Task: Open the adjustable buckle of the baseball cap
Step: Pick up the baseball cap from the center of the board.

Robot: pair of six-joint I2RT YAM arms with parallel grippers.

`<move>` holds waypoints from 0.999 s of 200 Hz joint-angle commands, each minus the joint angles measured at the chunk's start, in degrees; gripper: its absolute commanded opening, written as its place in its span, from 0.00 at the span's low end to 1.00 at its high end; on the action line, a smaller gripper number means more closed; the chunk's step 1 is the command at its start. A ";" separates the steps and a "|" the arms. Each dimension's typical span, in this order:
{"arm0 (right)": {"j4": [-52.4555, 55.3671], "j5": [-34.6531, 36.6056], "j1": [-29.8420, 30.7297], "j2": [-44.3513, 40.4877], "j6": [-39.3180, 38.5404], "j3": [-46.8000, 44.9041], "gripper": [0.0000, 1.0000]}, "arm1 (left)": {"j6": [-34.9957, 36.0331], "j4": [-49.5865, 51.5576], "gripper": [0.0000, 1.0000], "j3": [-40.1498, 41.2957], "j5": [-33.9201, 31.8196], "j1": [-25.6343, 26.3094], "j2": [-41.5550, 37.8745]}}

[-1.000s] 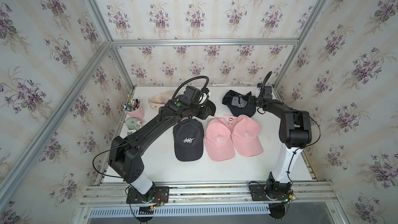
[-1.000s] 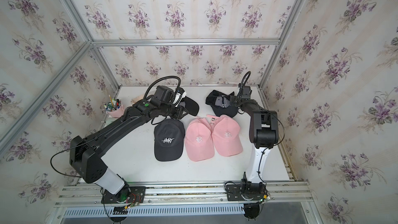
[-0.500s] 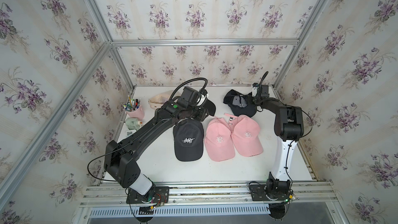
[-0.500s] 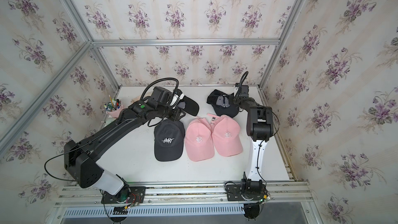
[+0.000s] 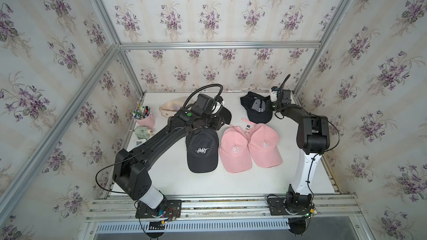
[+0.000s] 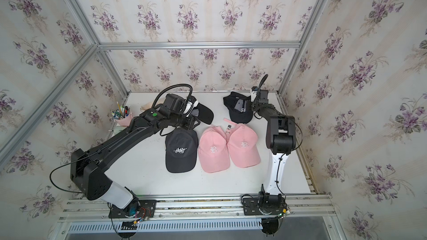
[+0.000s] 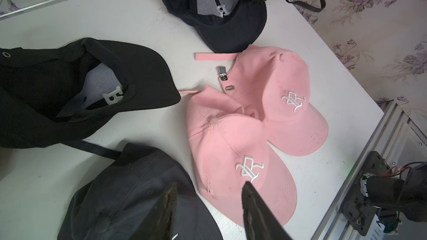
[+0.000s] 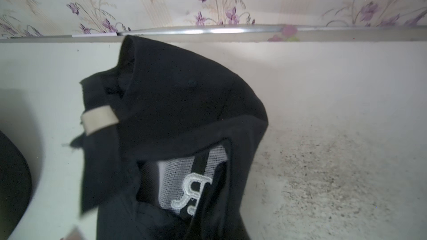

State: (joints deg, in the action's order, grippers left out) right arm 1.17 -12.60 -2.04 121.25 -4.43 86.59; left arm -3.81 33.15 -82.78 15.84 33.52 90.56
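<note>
At the far right corner of the white table [image 5: 231, 188], a navy cap [image 5: 255, 113] lay upside down, its mesh lining and a stitched letter facing up. Just beside it, at its right edge, the right pincer [image 5: 269, 105] had its jaws closed tight. It appeared to be pinching the rim there, though the fingertips were hidden by the arm and the cloth. From the right wrist camera the same cap [image 8: 184, 102] filled the middle of the view. A pale tab [image 8: 99, 120] sat on a dark strap on the part of the cap farther from the pincer, and the buckle itself could not be made out. The step in hand looked like securing this cap so that its back strap could be worked. The next move would probably call for holding the rim firm while the strap end was brought within reach of the other arm. Well apart to the left, the left pincer [image 7: 210, 185] hovered over a black cap [image 5: 202, 151] with white lettering, its jaws about half open and empty. Between the two arms, nearer the middle of the table, lay two pink caps [image 5: 234, 151], one with a loose strap and a small metal buckle [image 7: 223, 73] showing.
</note>
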 commanded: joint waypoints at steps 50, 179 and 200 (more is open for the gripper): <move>-2.12 -1.33 0.11 -7.29 1.34 -0.61 0.00 | 2.94 -3.89 0.49 1.03 -1.85 0.23 -2.47; 4.37 -0.51 5.16 -26.07 -0.53 -1.94 0.00 | 16.19 -12.15 0.59 -5.16 -7.15 2.78 -0.57; 6.37 -0.67 7.37 -29.92 -1.02 -3.24 0.00 | 19.17 -14.14 0.60 -5.24 -7.79 3.09 -0.64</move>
State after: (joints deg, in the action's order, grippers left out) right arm 5.21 -13.06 3.62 94.80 -4.47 84.20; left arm 10.11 23.62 -87.66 9.96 36.29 89.97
